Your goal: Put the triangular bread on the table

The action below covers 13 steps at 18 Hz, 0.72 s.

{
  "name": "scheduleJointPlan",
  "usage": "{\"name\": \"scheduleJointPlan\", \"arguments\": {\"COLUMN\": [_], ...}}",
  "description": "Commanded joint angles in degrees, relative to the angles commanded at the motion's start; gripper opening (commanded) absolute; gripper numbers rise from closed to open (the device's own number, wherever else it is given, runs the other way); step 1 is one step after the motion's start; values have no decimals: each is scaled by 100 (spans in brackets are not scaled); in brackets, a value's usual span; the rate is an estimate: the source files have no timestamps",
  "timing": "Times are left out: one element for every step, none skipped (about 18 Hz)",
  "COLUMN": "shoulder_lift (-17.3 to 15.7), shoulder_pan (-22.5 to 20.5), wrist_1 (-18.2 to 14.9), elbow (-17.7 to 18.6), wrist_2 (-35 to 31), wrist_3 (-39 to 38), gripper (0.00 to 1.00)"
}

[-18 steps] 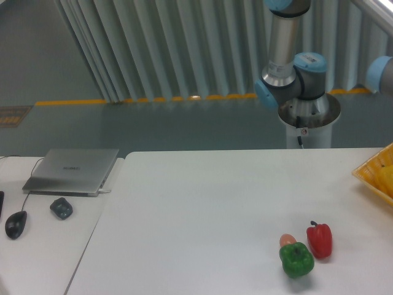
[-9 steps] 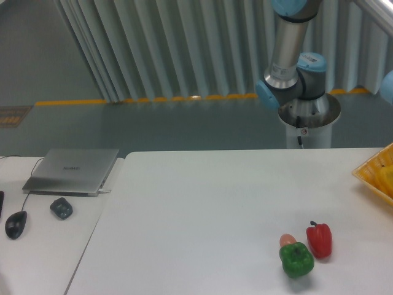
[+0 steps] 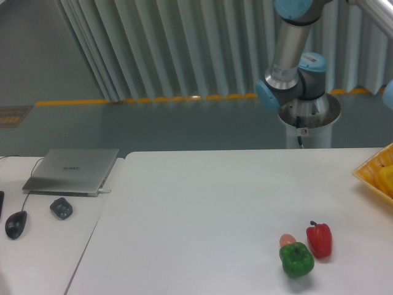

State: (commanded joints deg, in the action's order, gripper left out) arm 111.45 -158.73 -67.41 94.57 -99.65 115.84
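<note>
White desk (image 3: 202,203) fills lower frame. Robot arm (image 3: 293,67) rises behind far edge, upper links cut by frame top; jaws out of view, state cannot be told. Adjoining side surface at left carries laptop (image 3: 72,170), mouse (image 3: 16,224), small dark object (image 3: 61,208). Yellow basket (image 3: 376,174) at right edge, yellow fruit inside. Red pepper (image 3: 319,239) just beside green pepper (image 3: 297,259); small orange ball (image 3: 287,240) touching green pepper behind. Triangular bread not visible; position, orientation, long axis unreadable.
</note>
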Motion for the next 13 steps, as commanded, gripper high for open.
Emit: {"name": "scheduleJointPlan", "arguments": {"shoulder_lift": [9, 0, -9, -35, -53, -61, -79, -79, -79, -79, -88, -105, -149], "shoulder_pan": [9, 9, 0, 9, 26, 79, 105, 106, 106, 106, 106, 97, 88], "wrist_1": [-26, -79, -166, -263, -403, -518, -536, -545, -545, -554, -563, -571, -641], "elbow": [-26, -44, -105, -184, -298, -377, -387, -387, -378, -378, -387, -413, -465], "wrist_2": [-158, -186, -186, -186, -177, -177, -168, -168, -186, -186, -186, -186, -186], "wrist_3": [0, 0, 9, 0, 0, -9, -9, -9, -9, -9, -9, -9, -9], "gripper": [54, 45, 42, 39, 35, 25, 20, 13, 9, 7, 7, 7, 7]}}
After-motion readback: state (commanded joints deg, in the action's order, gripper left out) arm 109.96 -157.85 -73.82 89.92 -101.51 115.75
